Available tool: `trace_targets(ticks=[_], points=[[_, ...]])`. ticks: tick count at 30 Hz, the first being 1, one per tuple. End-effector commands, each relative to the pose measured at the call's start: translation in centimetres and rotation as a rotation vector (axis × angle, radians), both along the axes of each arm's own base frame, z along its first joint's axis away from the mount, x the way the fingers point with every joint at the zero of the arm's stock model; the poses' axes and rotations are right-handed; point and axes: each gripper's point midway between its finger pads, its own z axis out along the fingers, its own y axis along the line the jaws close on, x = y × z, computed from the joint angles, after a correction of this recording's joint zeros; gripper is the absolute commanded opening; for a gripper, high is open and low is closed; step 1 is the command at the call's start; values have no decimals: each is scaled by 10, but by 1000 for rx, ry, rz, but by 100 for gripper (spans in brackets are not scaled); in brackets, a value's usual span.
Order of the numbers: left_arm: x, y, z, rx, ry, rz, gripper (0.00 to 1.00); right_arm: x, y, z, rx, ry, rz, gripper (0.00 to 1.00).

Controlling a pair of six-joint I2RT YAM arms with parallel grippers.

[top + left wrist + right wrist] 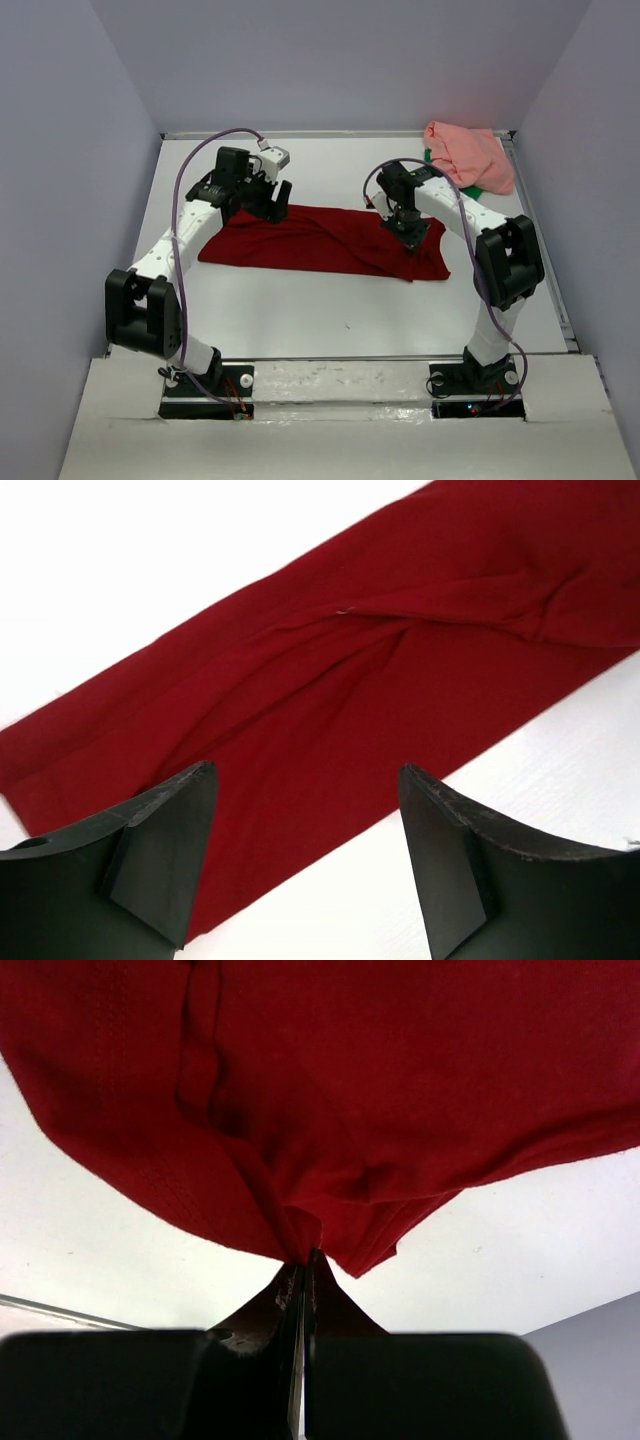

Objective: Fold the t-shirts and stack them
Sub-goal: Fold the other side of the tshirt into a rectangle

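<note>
So the setup is a plain white table (350, 300) boxed in by pale greyish-lilac walls (350, 60) on the left, back and right. A thin metal rail (566, 300) runs along the right edge, and there's another strip along the back. The surface is matte and bare apart from a few tiny specks. At the near edge the arm bases sit on a lighter board (330, 385), and purple cables (180, 220) loop along both arms.

The red shirt (320, 240) lies as a long band stretched between the two grippers, mostly flat with some twisty creases around the middle.

The left gripper (278, 197) is released. In its wrist view its jaws are spread wide with nothing between them (305, 770), and the red shirt (400, 630) runs diagonally ahead of and under the fingers. The tips don't touch the cloth.

The right gripper (408, 232) is clenched on the shirt's other end. Its wrist cam shows the tips (305, 1257) pinched together with the red shirt (400, 1060) bunched right at them, white table below and a bit of grey wall at the corner.

The pink shirt (470, 155) sits crumpled beyond the right gripper and off to its right, in the far right corner. Green cloth (470, 189) peeks out from under it. Both are well apart from the left gripper.
</note>
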Motion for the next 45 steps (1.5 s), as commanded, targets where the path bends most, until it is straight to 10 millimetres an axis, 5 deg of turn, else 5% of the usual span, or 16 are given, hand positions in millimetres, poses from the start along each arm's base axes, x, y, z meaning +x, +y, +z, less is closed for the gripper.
trace_targets(ticks=[1, 11, 21, 26, 33, 36, 45], points=[[-7, -30, 7, -126, 20, -100, 81, 17, -11, 10, -4, -95, -48, 0], [-5, -48, -1, -114, 38, -123, 80, 38, -55, -15, -70, -110, -165, 0], [4, -120, 26, -201, -30, -248, 80, 10, -9, -12, 195, 24, -169, 0], [14, -149, 49, -248, -38, -285, 80, 3, -7, -20, 206, 51, -171, 0], [-1, -175, 28, -259, 7, -319, 79, -7, 7, -13, 288, 102, -175, 0], [-16, -186, 17, -289, 65, -367, 69, -16, 14, -5, 336, 126, -175, 0], [-21, -193, -4, -296, 151, -383, 68, -48, 33, 21, 478, 210, -156, 0]])
